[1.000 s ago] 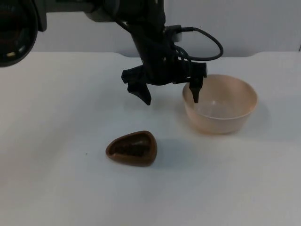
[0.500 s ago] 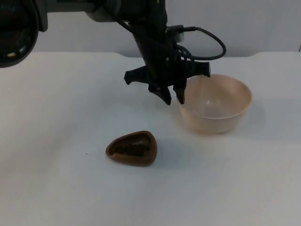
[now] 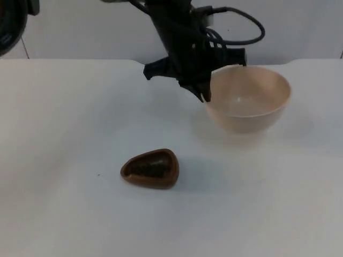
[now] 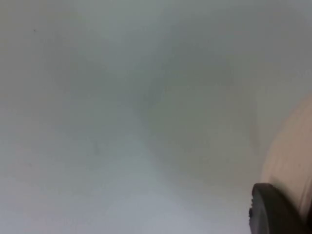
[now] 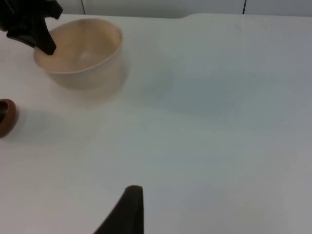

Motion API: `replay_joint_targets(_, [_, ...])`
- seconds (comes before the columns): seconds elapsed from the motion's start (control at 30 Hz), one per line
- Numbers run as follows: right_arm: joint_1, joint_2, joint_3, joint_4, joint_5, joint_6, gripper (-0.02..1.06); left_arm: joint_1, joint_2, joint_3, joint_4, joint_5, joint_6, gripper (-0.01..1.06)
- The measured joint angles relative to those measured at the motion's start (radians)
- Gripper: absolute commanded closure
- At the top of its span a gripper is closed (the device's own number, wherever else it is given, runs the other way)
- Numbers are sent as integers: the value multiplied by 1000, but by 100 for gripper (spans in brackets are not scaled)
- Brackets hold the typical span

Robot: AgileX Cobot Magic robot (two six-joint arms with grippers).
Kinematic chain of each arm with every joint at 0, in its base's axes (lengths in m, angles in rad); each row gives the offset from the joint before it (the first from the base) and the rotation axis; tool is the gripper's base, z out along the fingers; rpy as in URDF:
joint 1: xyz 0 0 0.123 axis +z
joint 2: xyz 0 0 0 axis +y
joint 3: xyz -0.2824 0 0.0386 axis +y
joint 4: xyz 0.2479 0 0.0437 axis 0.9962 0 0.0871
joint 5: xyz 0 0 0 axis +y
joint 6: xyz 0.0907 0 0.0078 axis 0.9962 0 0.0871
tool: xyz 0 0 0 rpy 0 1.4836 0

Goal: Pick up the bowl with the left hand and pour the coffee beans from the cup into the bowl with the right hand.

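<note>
Left gripper (image 3: 205, 92) clamped on near-left rim of bowl (image 3: 250, 99), jaws closed on the rim wall. Bowl off the table (image 3: 64, 134), rim tilted slightly; shadow underneath visible on the white surface in the top view. Bowl interior pale, looks empty.

Cup (image 3: 150, 168) lying on table in front of and left of bowl, well apart from it. Brown, rounded-triangular outline seen from above, dark contents inside; individual beans not resolvable.

Left wrist view: one black fingertip (image 4: 273, 212) pressed against bowl's outer wall (image 4: 292, 161), rest plain table (image 4: 122, 122). Confirms contact at the rim, adds nothing on the cup.

Right wrist view: adds the side-on angle. Bowl (image 5: 80, 51) seen from across the table, left gripper (image 5: 44, 41) hooked over its rim, clear shadow band below the bowl. Edge of cup (image 5: 7, 117) just in frame, resting on table (image 5: 219, 97). Black fingertip (image 5: 127, 209) of right gripper (image 5: 127, 209) far from both bowl and cup; only one finger visible, so cannot tell whether right jaws are apart or together. Right arm waiting, well off to the side.
</note>
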Motion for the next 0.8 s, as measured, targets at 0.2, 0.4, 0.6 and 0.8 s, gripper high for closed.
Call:
replay_joint_targets(0.2, [0,0,0,0,0,0,-1,0,-56,0,36,69,0,105])
replay_joint_targets(0.4, [0,0,0,0,0,0,-1,0,-99,0,39,126,0,105])
replay_joint_targets(0.6, [0,0,0,0,0,0,-1,0,-126,0,39,165,2,105])
replay_joint_targets(0.8, [0,0,0,0,0,0,-1,-4,-156,0,71,206,2,105])
